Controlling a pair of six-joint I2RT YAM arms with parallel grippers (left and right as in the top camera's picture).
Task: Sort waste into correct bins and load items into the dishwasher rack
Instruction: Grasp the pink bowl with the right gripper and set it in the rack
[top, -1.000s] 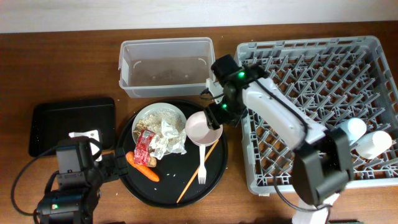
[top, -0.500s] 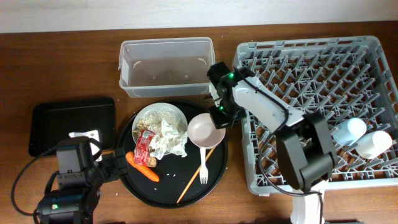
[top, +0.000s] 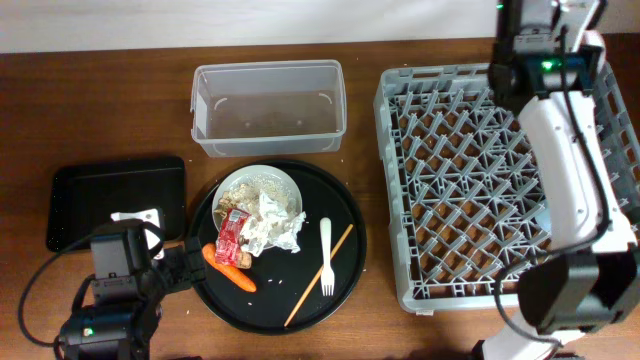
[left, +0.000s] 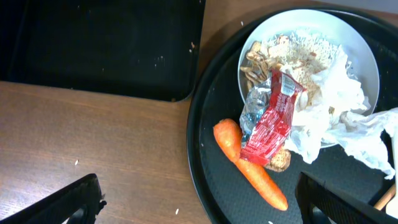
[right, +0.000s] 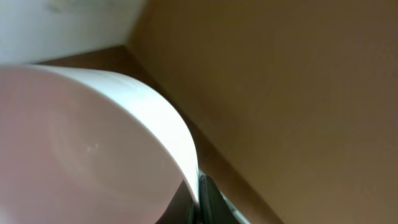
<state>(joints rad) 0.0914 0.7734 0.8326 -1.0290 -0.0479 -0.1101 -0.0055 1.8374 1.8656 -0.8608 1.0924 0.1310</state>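
My right gripper (right: 198, 184) is shut on the rim of the pale pink bowl (right: 93, 143), which fills the right wrist view. In the overhead view the right arm (top: 560, 130) reaches high over the back right of the grey dishwasher rack (top: 450, 180), and the bowl is not visible there. The white plate (top: 262, 183) holds rice, scraps, a tissue (top: 272, 225) and a red wrapper (top: 232, 238). The carrot (top: 228, 268), fork (top: 325, 255) and chopstick (top: 318, 275) lie beside the plate. My left gripper (left: 199, 208) is open, held well above the table, left of the carrot (left: 249, 165).
The plate and loose items sit on a large round black tray (top: 350, 215). A clear tub (top: 268, 108) stands behind it, and a shallow black tray (top: 115, 200) lies at the left. The right arm hides part of the rack's right side.
The right gripper closed on the pink bowl, lifted it off the round tray and swung it up over the rack's far right. The left arm stayed still.
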